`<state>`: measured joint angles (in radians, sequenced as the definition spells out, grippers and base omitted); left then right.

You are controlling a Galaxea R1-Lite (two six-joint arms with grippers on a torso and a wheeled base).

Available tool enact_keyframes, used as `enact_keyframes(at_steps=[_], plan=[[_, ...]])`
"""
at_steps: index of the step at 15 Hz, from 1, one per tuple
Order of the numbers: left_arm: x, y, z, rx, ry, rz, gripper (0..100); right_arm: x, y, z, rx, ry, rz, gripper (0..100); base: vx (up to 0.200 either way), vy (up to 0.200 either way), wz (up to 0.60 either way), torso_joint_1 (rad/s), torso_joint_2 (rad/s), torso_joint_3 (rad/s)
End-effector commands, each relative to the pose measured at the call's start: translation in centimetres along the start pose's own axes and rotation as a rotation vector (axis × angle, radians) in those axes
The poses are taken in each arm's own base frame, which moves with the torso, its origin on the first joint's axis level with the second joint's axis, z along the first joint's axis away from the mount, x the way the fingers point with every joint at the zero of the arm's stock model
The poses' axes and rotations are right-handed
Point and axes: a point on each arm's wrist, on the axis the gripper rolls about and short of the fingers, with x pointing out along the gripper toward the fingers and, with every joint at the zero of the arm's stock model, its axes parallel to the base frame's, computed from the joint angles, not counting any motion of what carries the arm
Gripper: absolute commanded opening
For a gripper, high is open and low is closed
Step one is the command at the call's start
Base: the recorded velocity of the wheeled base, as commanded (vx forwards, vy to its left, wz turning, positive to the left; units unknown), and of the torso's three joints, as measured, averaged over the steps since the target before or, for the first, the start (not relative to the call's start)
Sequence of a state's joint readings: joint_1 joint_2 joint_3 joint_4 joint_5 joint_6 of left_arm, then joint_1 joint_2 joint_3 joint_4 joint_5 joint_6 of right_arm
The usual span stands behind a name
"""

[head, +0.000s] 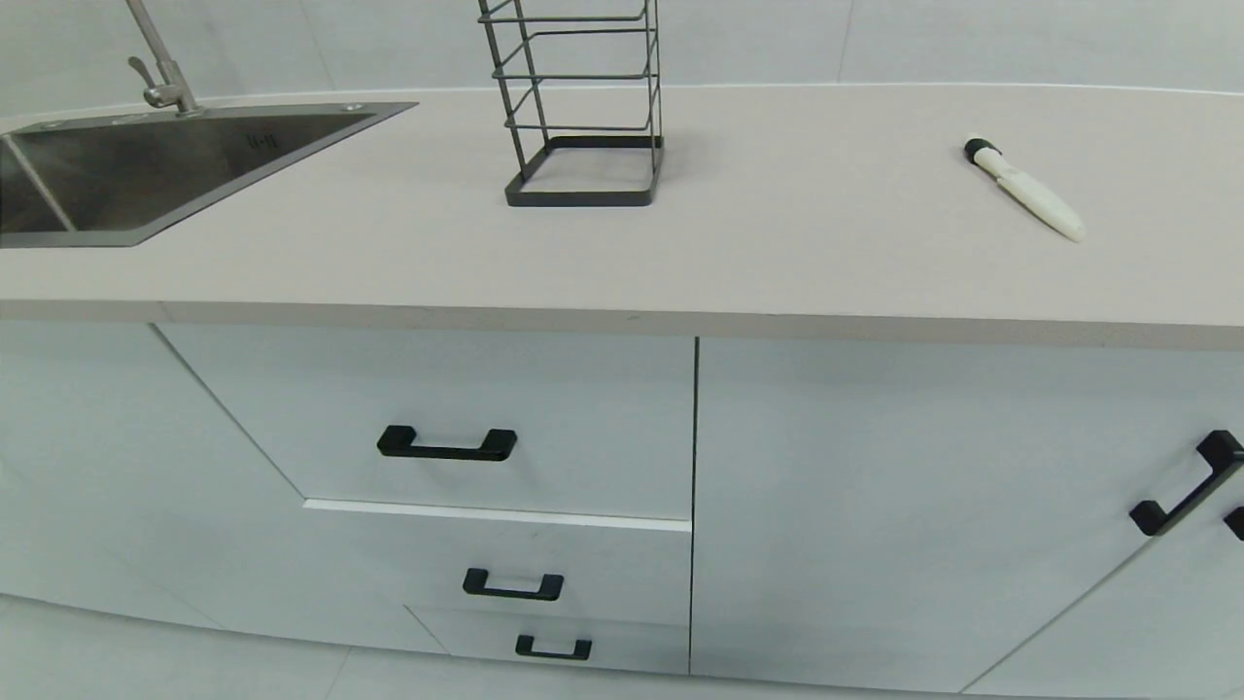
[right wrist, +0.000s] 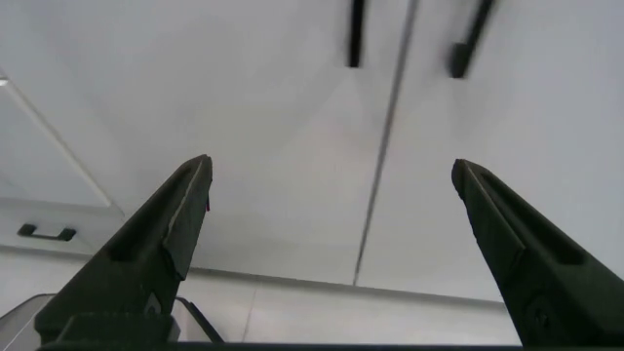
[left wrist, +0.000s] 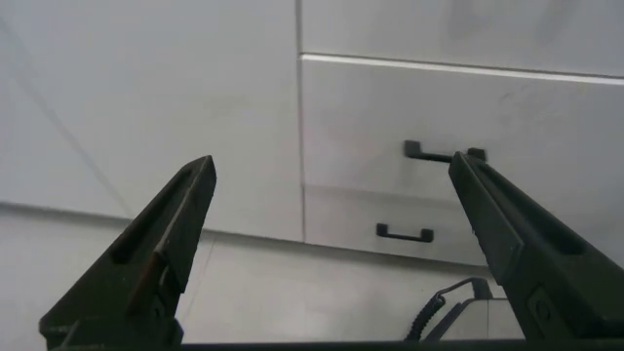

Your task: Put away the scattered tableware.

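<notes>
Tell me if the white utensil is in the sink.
No, the white utensil lies on the countertop, far from the sink.

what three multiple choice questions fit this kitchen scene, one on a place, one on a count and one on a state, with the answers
1. Where does the cream-handled utensil lie?
A. on the countertop, to the right of the wire rack
B. in a bowl
C. in an open drawer

2. How many black handles are on the drawer stack below the rack?
A. one
B. three
C. five

3. What state is the left gripper in?
A. shut on the utensil
B. shut on a handle
C. open, holding nothing

Answers:
1 A, since the head view shows it lying flat on the counter, apart from the rack.
2 B, since one handle sits on each of the three drawer fronts.
3 C, since its fingers stand wide apart with only cabinet fronts and floor beyond them.
</notes>
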<state>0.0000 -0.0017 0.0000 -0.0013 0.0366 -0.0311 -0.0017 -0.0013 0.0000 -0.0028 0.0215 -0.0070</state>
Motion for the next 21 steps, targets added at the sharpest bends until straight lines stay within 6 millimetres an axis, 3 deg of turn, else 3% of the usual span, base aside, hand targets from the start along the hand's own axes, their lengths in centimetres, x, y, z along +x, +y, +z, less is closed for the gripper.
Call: enact_keyframes(at_steps=[1,6,21], plan=[[0.01,0.00,0.02,0.000,0.000,0.000,100,0.01,0.00,0.01,-0.001,0.001,0.000,100,0.000,0.000,0.00,0.000,0.00,0.000],[0.01,0.00,0.01,0.013,0.001,0.002,100,0.01,0.00,0.01,-0.001,0.001,0.002,100,0.160,0.000,0.00,-0.001,0.00,0.003],[0.01,0.00,0.01,0.004,0.001,0.000,100,0.01,0.01,0.01,-0.001,0.001,0.005,100,0.000,0.000,-0.08,0.000,0.00,0.000]])
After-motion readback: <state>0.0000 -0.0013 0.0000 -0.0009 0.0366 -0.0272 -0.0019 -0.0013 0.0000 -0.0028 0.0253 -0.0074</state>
